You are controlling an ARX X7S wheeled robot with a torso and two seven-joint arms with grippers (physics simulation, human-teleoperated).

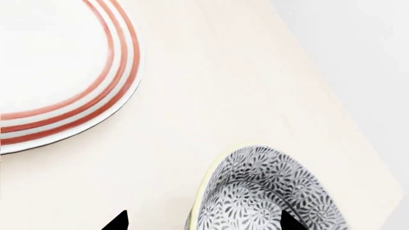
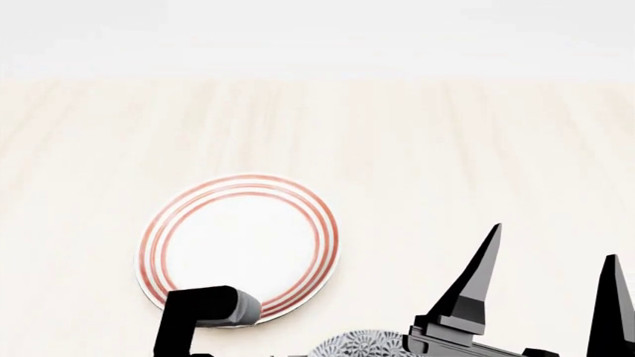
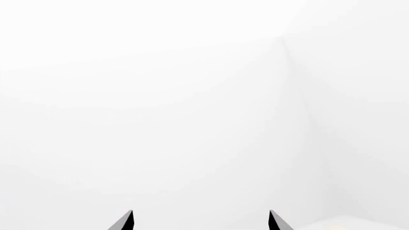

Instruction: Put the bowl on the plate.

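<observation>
The plate (image 2: 238,249), white with red rings, lies flat on the pale wooden table (image 2: 447,134); it also shows in the left wrist view (image 1: 57,72). The bowl (image 1: 268,191), grey-and-white floral with a yellowish rim, sits on the table apart from the plate. In the head view only the top of the bowl (image 2: 362,344) peeks in at the lower edge. My left gripper (image 1: 203,221) is open, its two dark tips straddling the bowl's rim, one over the inside and one outside. My right gripper (image 2: 552,245) is raised, open and empty, and faces blank white background (image 3: 200,218).
The table's edge (image 1: 345,110) runs close past the bowl, with white floor beyond. A black and grey link of my left arm (image 2: 204,312) overlaps the plate's near rim in the head view.
</observation>
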